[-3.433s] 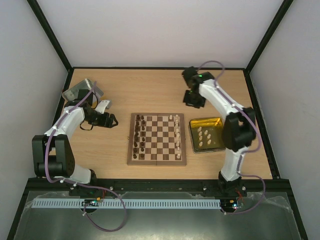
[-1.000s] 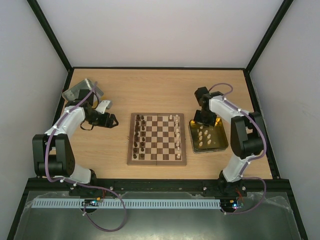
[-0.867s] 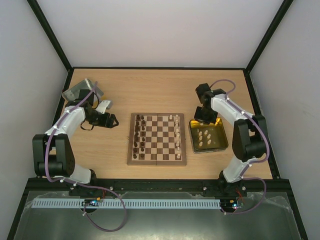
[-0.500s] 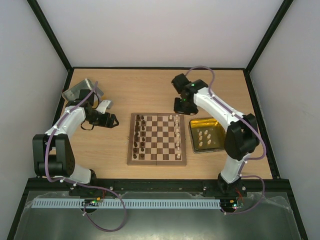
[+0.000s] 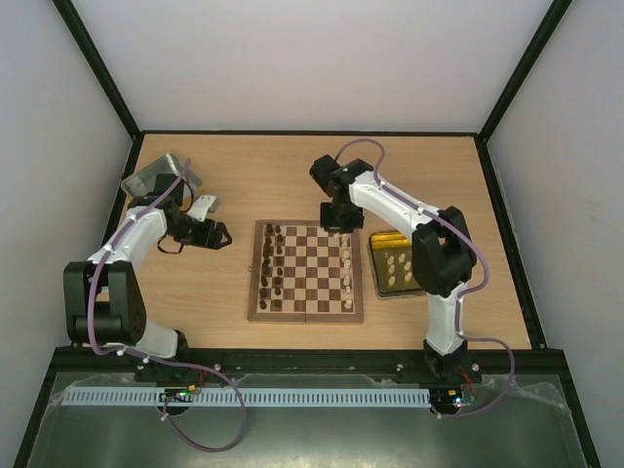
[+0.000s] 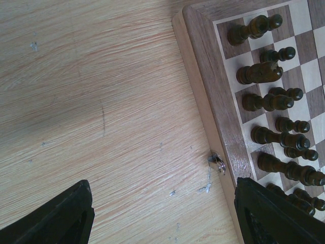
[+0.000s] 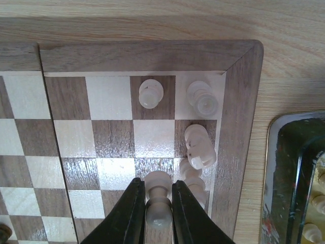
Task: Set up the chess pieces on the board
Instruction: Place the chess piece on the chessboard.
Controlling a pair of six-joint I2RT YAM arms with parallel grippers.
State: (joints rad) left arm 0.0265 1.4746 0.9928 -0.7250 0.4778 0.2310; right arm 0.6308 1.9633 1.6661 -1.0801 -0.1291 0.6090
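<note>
The chessboard point(image 5: 307, 271) lies mid-table. Dark brown pieces point(image 5: 274, 263) fill its left columns, also seen in the left wrist view point(image 6: 269, 101). Cream pieces point(image 5: 347, 261) stand along its right side. My right gripper point(image 7: 155, 203) is shut on a cream pawn point(image 7: 158, 199) and holds it over the board's far right corner point(image 5: 338, 224), beside cream pieces point(image 7: 200, 145) standing there. More cream pieces point(image 5: 398, 268) lie in the yellow-sided tray point(image 5: 388, 238). My left gripper point(image 5: 220, 234) is open and empty over bare table left of the board point(image 6: 203, 101).
A silver tin point(image 5: 156, 175) sits at the far left corner, behind the left arm. The tray's metal rim point(image 7: 274, 173) is just right of the board in the right wrist view. A small metal clasp point(image 6: 217, 161) sticks out of the board's left edge.
My right gripper moved from the tray, swung out behind the board, and now hangs over the board's far right corner with a cream pawn. The left arm has not moved.
</note>
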